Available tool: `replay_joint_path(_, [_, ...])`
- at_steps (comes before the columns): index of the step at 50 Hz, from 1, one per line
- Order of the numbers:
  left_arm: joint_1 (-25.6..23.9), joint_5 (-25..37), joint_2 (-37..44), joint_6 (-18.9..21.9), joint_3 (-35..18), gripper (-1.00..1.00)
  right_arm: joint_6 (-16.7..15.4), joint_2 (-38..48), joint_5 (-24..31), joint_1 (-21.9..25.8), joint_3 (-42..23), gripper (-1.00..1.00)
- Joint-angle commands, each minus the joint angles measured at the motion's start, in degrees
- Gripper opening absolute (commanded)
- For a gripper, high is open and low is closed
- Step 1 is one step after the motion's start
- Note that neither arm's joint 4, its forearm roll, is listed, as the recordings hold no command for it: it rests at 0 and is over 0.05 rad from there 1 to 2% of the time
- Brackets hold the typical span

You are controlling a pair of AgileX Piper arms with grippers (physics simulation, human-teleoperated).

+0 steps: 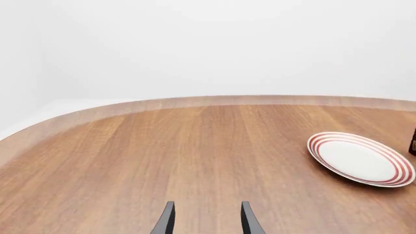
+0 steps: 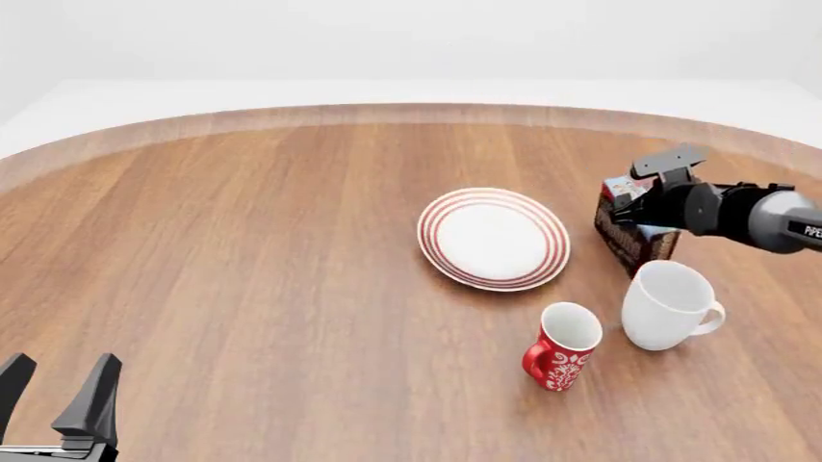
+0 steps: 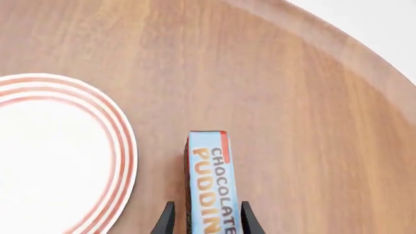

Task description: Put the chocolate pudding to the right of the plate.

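chocolate pudding [image 3: 211, 183] on edge, right of plate [image 2: 494, 238]

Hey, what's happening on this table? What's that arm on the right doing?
The right arm's pincer has its fingers on either side of the chocolate pudding, a small carton standing on the table just right of the red-ringed plate. Whether it is gripping is unclear. The left pincer sits open and idle at the near left. A white mug and a red mug stand nearby.
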Motion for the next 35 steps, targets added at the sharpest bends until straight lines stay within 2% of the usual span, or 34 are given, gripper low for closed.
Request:
replay_joint_path(1, [0.0,0.0,0.0,0.0,0.0,1.0,-0.1,-4.5,1.7,-1.1,-0.4,1.0])
replay_joint_path(8, [0.0,0.0,0.0,0.0,0.0,1.0,-1.0,-14.5,6.4,0.9,-3.0,1.0])
replay_joint_path(11, [0.0,0.0,0.0,0.0,0.0,1.0,-2.6,-20.7,9.4,1.4,-5.7,1.0])
replay_joint_path(12, [0.0,0.0,0.0,0.0,0.0,1.0,-2.5,-23.5,12.0,2.3,-8.2,1.0])
replay_joint_path(15, [0.0,0.0,0.0,0.0,0.0,1.0,-2.9,-28.1,15.3,3.9,-11.6,1.0])
replay_joint_path(17, [0.0,0.0,0.0,0.0,0.0,1.0,-2.4,-30.4,17.1,5.1,-13.4,1.0])
replay_joint_path(21, [0.0,0.0,0.0,0.0,0.0,1.0,-3.4,-33.8,20.3,8.6,-15.4,1.0])
replay_joint_path(25, [0.0,0.0,0.0,0.0,0.0,1.0,-5.0,-36.3,21.9,10.2,-17.8,1.0])
replay_joint_path(27, [0.0,0.0,0.0,0.0,0.0,1.0,-4.8,-38.3,23.7,11.2,-21.3,1.0])
replay_joint_path(30, [0.0,0.0,0.0,0.0,0.0,1.0,-6.5,-41.0,26.4,13.0,-26.4,1.0])
replay_joint_path(32, [0.0,0.0,0.0,0.0,0.0,1.0,-5.9,-42.8,28.5,14.6,-31.0,1.0])
replay_joint_path(35, [0.0,0.0,0.0,0.0,0.0,1.0,-6.1,-46.7,27.9,15.2,-33.2,1.0])
